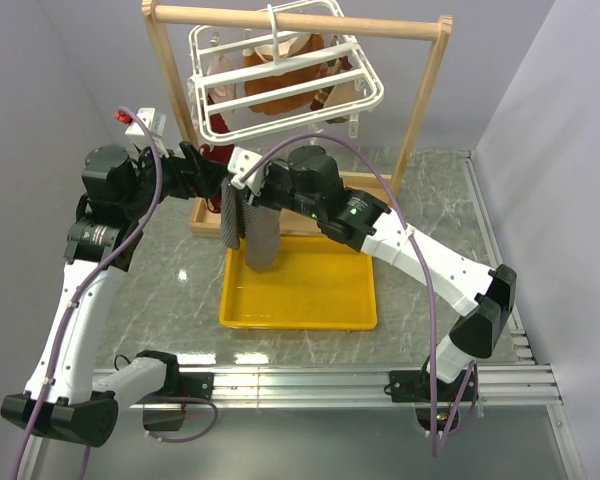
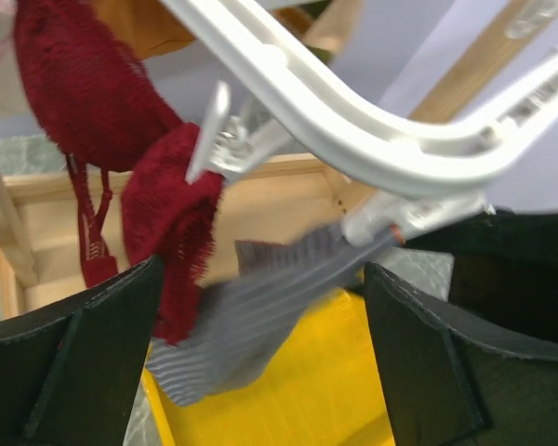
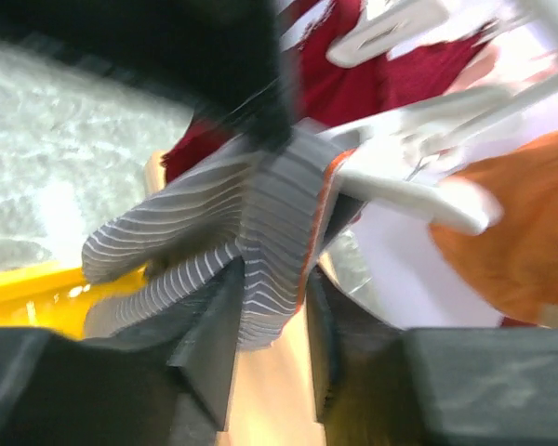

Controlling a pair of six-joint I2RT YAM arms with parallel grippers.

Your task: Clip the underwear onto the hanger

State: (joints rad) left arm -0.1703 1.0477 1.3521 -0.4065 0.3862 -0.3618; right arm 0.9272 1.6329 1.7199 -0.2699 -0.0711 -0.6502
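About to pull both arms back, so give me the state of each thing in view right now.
hanger: hooked on the wooden stand.
underwear: hanging from a clip, over the yellow tray.
left gripper: open wide, holding nothing.
right gripper: fingers either side of the underwear; grip unclear.
dark red underwear: hanging from the hanger.
orange-brown garments: hanging from the hanger.

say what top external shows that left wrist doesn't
Only top external: the left arm and right arm whole, and the hook of the hanger over the top bar of the wooden stand. Only left wrist: a white clip at the underwear's upper corner, beyond the tip of the open left gripper's right-hand finger. Both: the grey striped underwear, the white hanger, the yellow tray.
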